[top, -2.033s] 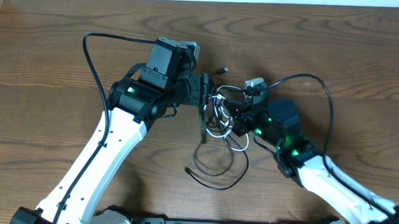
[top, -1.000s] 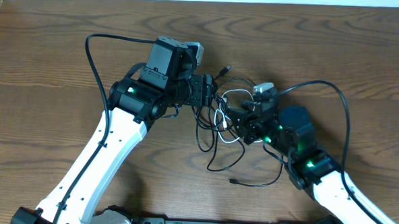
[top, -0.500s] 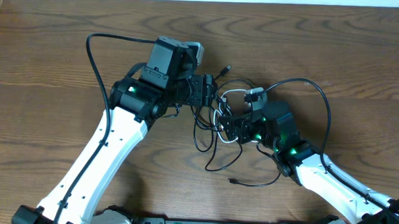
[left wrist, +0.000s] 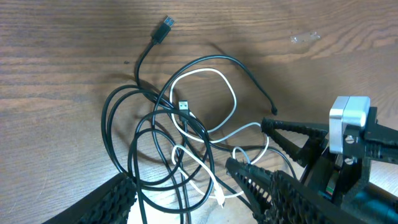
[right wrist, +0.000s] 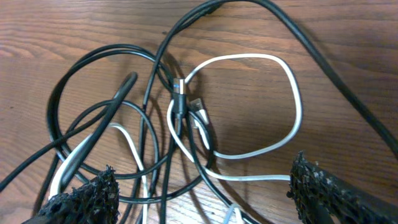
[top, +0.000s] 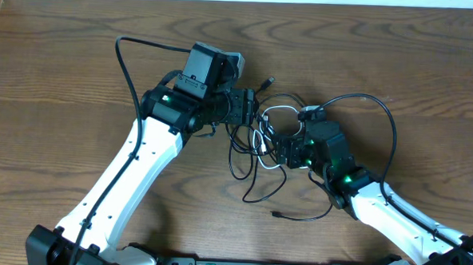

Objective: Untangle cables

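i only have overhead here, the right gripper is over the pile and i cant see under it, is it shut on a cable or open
Observer: Open. The right wrist view shows the right gripper with its fingers wide apart. The black cables lie loose between them, and none is pinched.
Operator: any plug end close to it
Observer: Yes, a small silver plug lies just ahead of the fingers, where several black strands cross.
Operator: and the white one
Observer: The white cable makes an open loop to the right of that plug, and black strands run across the loop's left side.
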Robot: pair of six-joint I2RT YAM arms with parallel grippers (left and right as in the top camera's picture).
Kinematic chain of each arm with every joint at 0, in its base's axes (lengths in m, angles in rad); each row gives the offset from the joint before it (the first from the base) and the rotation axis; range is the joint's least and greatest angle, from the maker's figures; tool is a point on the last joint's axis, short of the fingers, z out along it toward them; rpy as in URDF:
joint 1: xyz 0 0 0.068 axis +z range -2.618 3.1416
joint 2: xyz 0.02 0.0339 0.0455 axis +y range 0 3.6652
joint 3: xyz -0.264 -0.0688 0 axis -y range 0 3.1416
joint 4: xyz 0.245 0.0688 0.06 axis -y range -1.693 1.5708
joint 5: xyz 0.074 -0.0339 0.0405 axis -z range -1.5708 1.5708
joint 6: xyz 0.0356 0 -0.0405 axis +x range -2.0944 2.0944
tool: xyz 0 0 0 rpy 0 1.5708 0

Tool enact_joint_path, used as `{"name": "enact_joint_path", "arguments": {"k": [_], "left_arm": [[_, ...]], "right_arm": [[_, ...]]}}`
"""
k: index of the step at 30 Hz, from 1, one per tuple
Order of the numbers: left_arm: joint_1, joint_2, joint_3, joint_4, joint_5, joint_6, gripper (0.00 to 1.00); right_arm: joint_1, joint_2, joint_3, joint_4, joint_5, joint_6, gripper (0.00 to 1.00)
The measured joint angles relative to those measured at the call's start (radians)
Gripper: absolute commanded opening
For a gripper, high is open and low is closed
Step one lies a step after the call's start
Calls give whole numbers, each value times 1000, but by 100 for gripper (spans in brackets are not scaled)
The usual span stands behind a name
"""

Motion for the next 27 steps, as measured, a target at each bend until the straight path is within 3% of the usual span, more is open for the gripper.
{"name": "enact_joint_path", "arguments": {"k": [7, 11, 18, 27], "left_arm": [[0, 0, 0, 0, 0, 0, 70], [0, 0, 0, 0, 0, 0, 70], [0, 0, 0, -2, 0, 0, 70], [0, 0, 0, -8, 0, 0, 70]], "right_arm": [[51, 4, 0, 9, 7, 7, 84], [91, 23, 0, 55, 6, 10, 89], [109, 38, 0, 296, -75, 15, 92], [110, 39, 0, 185, -32, 11, 89]]}}
